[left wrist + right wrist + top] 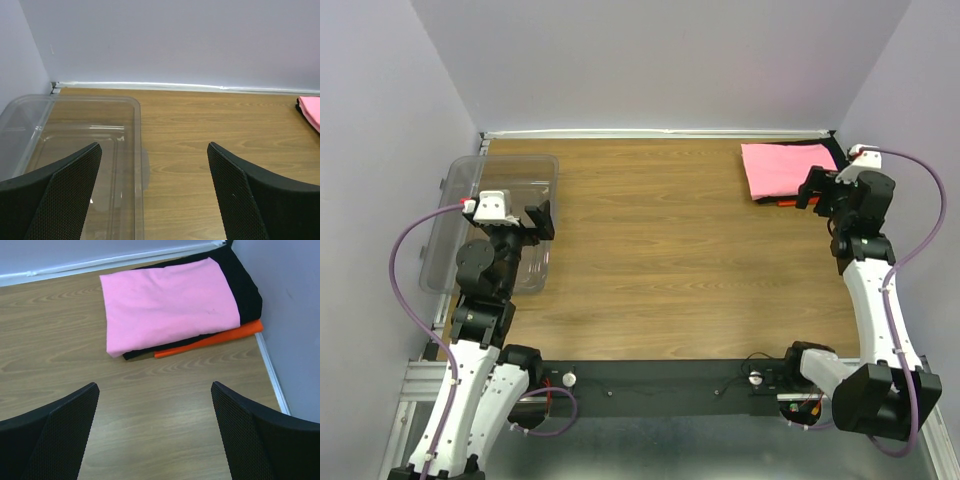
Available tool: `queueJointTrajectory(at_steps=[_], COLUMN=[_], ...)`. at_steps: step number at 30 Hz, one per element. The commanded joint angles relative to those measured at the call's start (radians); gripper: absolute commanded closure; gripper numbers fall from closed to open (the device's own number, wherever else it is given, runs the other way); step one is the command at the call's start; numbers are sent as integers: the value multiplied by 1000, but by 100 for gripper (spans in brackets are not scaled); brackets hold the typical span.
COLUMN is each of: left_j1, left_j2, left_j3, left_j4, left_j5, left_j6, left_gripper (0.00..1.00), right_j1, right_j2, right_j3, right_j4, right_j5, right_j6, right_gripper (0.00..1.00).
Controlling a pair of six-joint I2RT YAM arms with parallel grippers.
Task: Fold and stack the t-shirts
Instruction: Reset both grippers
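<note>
The left gripper (155, 150) stood with its jaws spread wide, gripping nothing and touching nothing. It was raised over the table (670, 250) near the left edge, one finger above the clear plastic tub (90, 98) and the other above bare wood. The right gripper (155, 387) was likewise spread wide with nothing between its fingers, poised above the wood just short of the shirts and apart from them. The tub lay along the left edge toward the far-left corner, and the wood grain showed through its clear floor. The three t-shirts lay folded in one stack in the far-right corner, close against the right wall. The pink t-shirt (170, 305) was on top. The black t-shirt (245, 287) lay under it, showing along the pink one's far and right sides. The orange-red t-shirt (220, 340) was at the bottom, with only its near edge peeking out.
</note>
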Motion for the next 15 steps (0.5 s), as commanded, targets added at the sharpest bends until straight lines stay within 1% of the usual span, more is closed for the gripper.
queueJointTrajectory(at_steps=[1,15], left_j1=[3,3], left_j2=[-10,-8], left_j3=[-19,-25], left_j4=[25,30], left_j5=[16,34], left_j6=[21,25], left_gripper=[6,5], right_j1=[0,0], right_j2=[-10,-29], right_j3=[-36,-114], right_j4=[56,109], right_j5=[110,153], right_j6=[61,66], right_gripper=[0,0])
